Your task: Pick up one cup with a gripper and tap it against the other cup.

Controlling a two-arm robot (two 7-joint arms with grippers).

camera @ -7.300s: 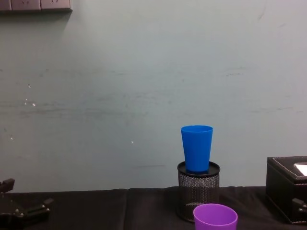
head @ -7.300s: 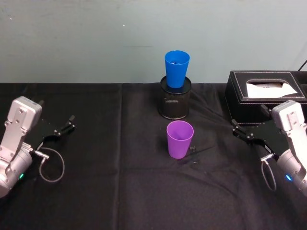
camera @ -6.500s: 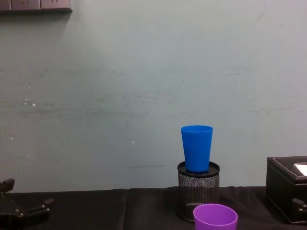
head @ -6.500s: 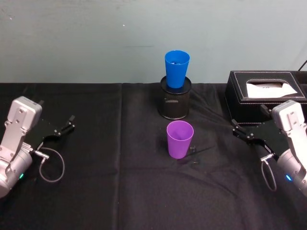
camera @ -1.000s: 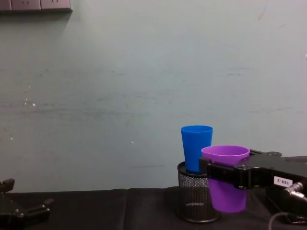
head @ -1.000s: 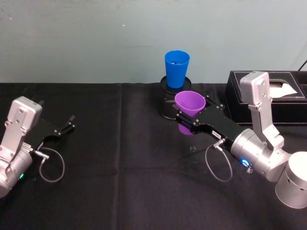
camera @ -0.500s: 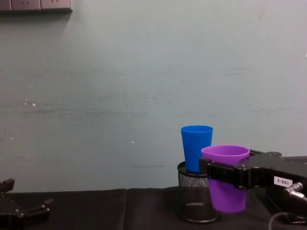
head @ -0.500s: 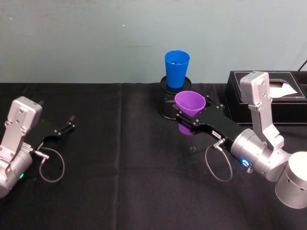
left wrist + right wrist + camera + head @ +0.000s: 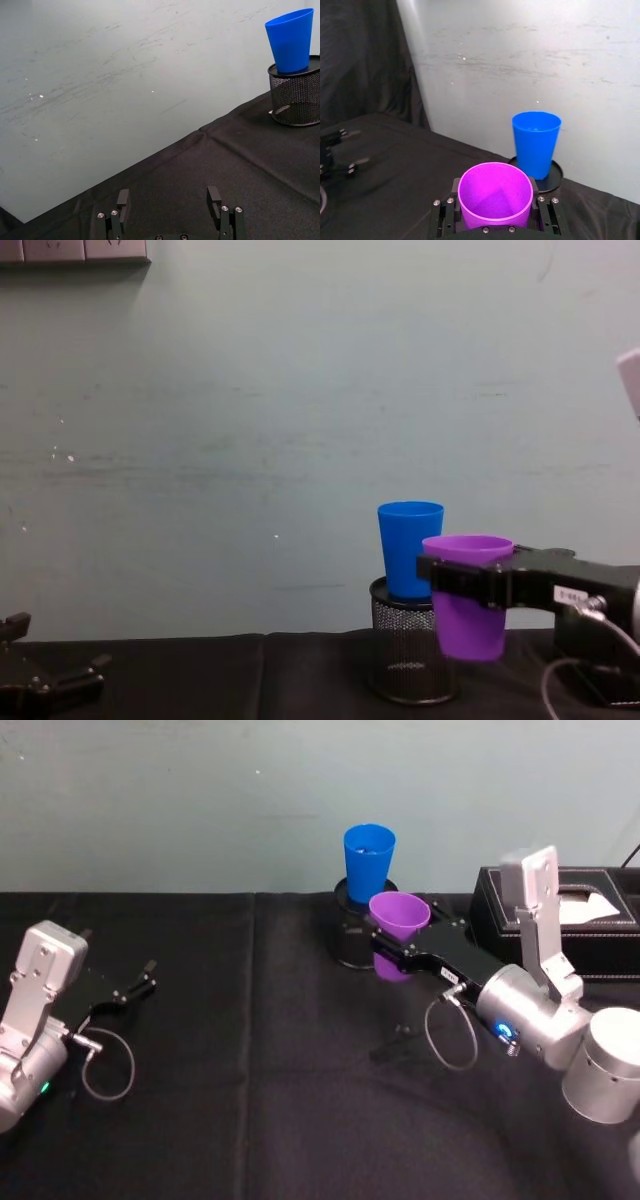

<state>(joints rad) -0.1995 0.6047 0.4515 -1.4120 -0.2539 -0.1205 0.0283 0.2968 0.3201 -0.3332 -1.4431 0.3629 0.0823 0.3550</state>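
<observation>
Right gripper (image 9: 392, 952) is out over the middle of the table, toward its far edge, fingers clamped on both sides of the purple cup (image 9: 398, 915). The cup is upright and clear of the black cloth (image 9: 250, 1050); in the chest view its base (image 9: 470, 625) hangs in the air beside the mesh holder (image 9: 400, 660). The black finger bar crosses the cup just under the rim, hiding a band of its wall. From the right wrist you look straight into the open mouth (image 9: 495, 192), and the gripper body covers the cup's lower half.

The blue cup (image 9: 367, 865) stands upright at the top of the mesh holder (image 9: 350, 945), near the table's far edge at centre. Its base rests on a lid. The purple rim sits just beside the blue cup's lower wall, on the robot's right. The chest view overlaps the two (image 9: 408, 550), so contact can't be judged there. The right wrist view shows the blue cup (image 9: 536, 142) a little beyond the purple one.

A blue ring light (image 9: 508, 1035) glows on the silver arm, with a cable loop (image 9: 450, 1035) hanging under it. That arm partly covers the black tissue box (image 9: 610, 945) at the far right edge.

Left gripper (image 9: 135, 988) is parked low by the table's left edge, fingers (image 9: 122, 200) spread apart with nothing between them. The chest view cuts it off at the lower left corner (image 9: 50, 685).
</observation>
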